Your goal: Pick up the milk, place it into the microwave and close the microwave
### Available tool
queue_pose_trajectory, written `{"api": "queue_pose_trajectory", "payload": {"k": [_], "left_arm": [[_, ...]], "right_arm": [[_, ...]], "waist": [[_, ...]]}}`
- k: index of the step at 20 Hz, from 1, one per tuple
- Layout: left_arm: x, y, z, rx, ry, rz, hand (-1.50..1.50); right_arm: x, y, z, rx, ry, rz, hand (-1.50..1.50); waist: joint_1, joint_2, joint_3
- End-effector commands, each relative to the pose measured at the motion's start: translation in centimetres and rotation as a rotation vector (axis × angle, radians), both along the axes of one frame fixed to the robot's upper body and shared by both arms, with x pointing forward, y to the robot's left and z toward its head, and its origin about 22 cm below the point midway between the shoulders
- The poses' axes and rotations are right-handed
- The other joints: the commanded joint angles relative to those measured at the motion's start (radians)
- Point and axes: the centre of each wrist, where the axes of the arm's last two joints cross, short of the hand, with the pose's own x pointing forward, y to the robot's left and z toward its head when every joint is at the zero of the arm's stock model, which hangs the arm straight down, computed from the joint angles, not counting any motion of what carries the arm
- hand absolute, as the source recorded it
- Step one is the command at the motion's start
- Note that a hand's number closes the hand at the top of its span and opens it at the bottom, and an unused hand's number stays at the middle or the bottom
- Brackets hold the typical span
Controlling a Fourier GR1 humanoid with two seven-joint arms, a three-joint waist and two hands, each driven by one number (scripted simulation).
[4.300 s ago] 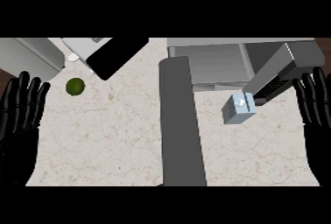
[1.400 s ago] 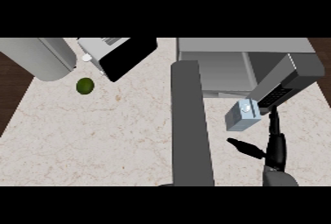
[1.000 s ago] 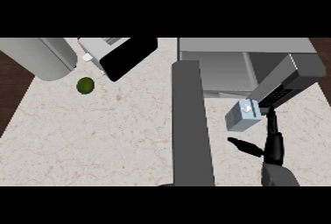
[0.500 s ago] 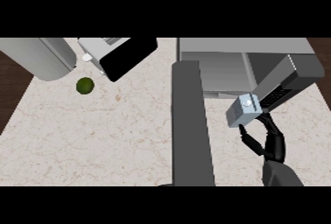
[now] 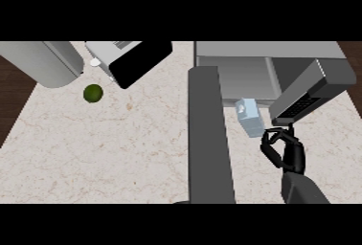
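The milk [image 5: 248, 116], a small pale blue carton, leans tilted just in front of the open microwave [image 5: 237, 76], to the right of its open door [image 5: 210, 143], which runs down the middle of the view. My right hand [image 5: 285, 149] comes up from the lower right. Its fingers are curled, with the tips against the carton's lower right end. Thumb and a fingertip meet in a ring. The left hand does not show.
The microwave's dark control panel [image 5: 311, 93] juts out above my right hand. At the back left stand a grey cylinder [image 5: 44, 63] and a black-and-white appliance [image 5: 134, 60], with a green fruit [image 5: 93, 93] in front of them. The counter's dark left edge [image 5: 13, 107] is near.
The right hand came in from the lower right, reached the carton and curled its fingers. The milk shifted left and tipped over towards the microwave's opening. The left hand has left the view.
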Motion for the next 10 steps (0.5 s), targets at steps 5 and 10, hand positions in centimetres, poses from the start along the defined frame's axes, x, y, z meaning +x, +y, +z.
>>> {"api": "queue_pose_trajectory", "payload": {"k": [5, 10], "left_arm": [[0.3, 0.4, 0.8, 0.011, -0.001, -0.017, -1.5], [-0.5, -0.4, 1.1, -0.006, -0.018, -0.019, -1.5]], "right_arm": [[-1.5, 1.1, -1.2, 0.068, -0.081, 0.285, 1.5], [0.5, 2.2, -0.1, 0.05, -0.086, 0.371, 1.5]], "waist": [[0.009, 0.005, 0.008], [0.013, 0.002, 0.007]]}}
